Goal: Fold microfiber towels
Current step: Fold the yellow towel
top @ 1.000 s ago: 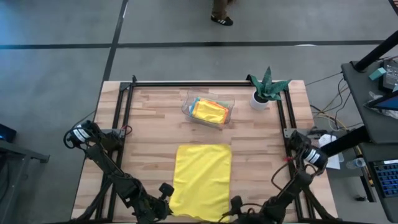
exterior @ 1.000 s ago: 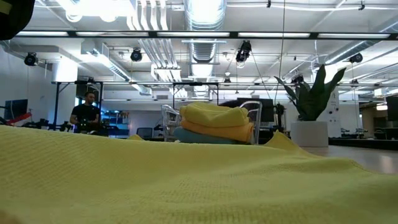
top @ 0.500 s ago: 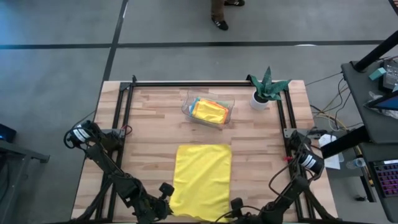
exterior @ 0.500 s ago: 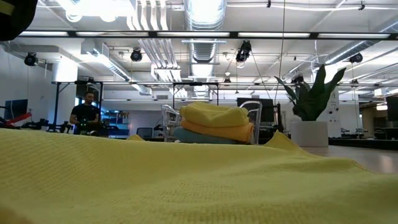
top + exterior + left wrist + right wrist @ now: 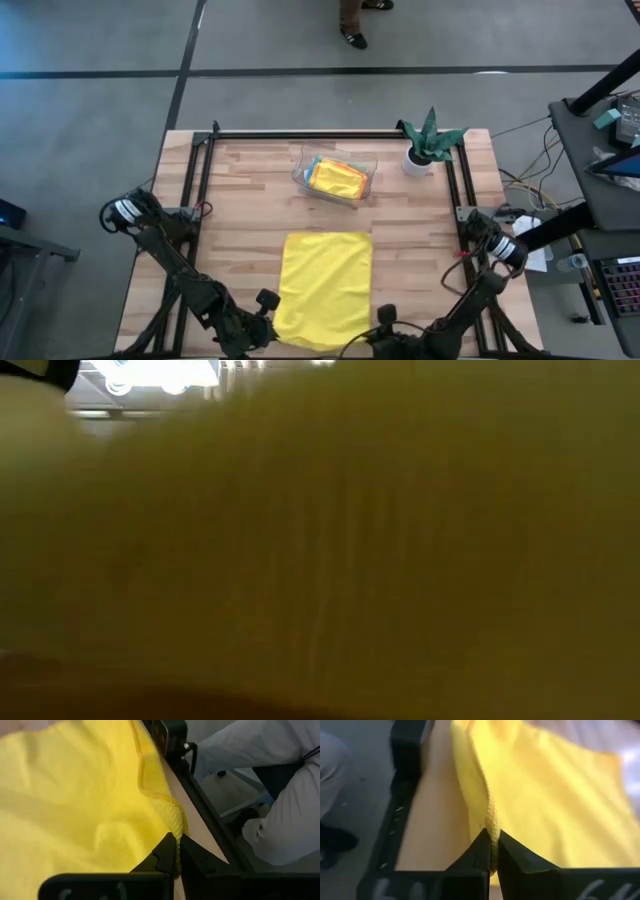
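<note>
Wrist views alone show left pincer point(image 5: 176, 851) and right pincer point(image 5: 491, 849) pinching yellow towel point(image 5: 322, 288) corners

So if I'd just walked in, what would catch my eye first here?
The bright yellow towel spread flat at the table's near edge, with the left gripper and right gripper each pinching one of its near corners. Behind it, a clear tray of folded towels and a small potted plant at the far right.

A robotics lab or test hall: a wooden table point(image 5: 250, 200) edged by a black metal frame point(image 5: 330, 133) stands on a bare grey concrete floor point(image 5: 90, 120) marked with dark lines, a side bench point(image 5: 610, 130) carries loose cables and electronics, and a person's shoes point(image 5: 352, 30) show nearby.
</note>
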`<state>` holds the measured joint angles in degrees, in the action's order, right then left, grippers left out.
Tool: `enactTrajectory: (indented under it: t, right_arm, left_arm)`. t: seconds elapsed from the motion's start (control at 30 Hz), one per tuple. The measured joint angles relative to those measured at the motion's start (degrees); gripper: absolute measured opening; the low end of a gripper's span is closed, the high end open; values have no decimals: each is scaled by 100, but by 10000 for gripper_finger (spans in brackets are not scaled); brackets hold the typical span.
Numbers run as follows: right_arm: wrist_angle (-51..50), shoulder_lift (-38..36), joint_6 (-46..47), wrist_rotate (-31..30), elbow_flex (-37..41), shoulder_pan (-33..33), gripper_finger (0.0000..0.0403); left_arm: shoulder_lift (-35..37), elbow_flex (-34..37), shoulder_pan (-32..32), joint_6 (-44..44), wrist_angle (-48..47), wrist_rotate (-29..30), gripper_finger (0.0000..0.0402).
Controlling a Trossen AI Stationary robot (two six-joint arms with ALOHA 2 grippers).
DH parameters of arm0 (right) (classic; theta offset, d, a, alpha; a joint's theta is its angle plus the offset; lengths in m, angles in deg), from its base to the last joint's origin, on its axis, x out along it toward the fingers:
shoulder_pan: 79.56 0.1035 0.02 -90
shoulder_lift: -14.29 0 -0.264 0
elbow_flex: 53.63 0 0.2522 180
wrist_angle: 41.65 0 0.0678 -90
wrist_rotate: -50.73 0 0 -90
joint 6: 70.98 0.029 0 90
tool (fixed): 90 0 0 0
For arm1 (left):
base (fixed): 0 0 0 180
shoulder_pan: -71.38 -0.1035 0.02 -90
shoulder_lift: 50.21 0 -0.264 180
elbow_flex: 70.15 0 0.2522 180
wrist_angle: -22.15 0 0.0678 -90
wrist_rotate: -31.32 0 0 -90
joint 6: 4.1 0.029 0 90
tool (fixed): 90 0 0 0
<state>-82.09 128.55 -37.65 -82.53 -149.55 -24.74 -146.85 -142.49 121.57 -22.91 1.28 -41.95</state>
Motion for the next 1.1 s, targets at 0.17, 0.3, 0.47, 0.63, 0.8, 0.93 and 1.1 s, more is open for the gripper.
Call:
enactTrajectory:
  t: [0.17,0.3,0.47,0.63,0.8,0.93,1.1]
  right_arm:
    - [-381,-529,7,-389,90,-29,9]
    - [-548,-846,37,-569,318,-152,9]
    - [-826,-1160,402,-650,731,-485,9]
    - [-1088,-1449,821,-627,1290,-940,9]
    - [-1039,-1880,1074,-591,1906,-1357,9]
    - [-928,-2224,1323,-453,2386,-1693,9]
    - [-288,-2382,1231,-266,2952,-2007,9]
  left_arm:
    - [314,142,-155,286,4,-4,0]
    - [748,502,-393,433,47,-3,0]
    - [1396,1187,-823,440,115,-2,0]
    - [2085,1969,-1363,584,519,-22,0]
    - [2635,2618,-1909,724,817,-48,0]
    - [2808,2996,-2341,725,919,-137,0]
    - [2711,3253,-2732,765,1374,-344,0]
